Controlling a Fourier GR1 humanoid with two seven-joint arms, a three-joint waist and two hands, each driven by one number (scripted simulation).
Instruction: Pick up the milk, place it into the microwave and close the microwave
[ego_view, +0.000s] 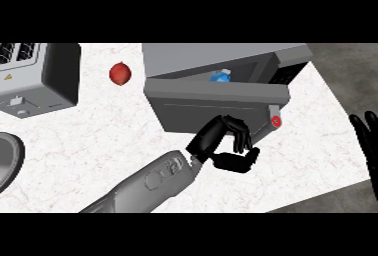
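Note:
The grey microwave (221, 60) stands at the back of the white counter. Its door (210, 107) is swung partway, leaving a gap above it. Through that gap the blue-and-white top of the milk (220, 76) shows inside the cavity. My left hand (221, 145) is just in front of the door's lower edge, fingers and thumb curled, with nothing in it. It seems to touch the door. My right hand (365, 145) rests at the right edge of the view, fingers straight and pointing up.
A red round fruit (120, 73) lies left of the microwave. A grey boxy appliance (40, 75) fills the back left corner. A dark round rim (9, 160) shows at the left edge. The counter (310, 165) ends at the right, on a slant.

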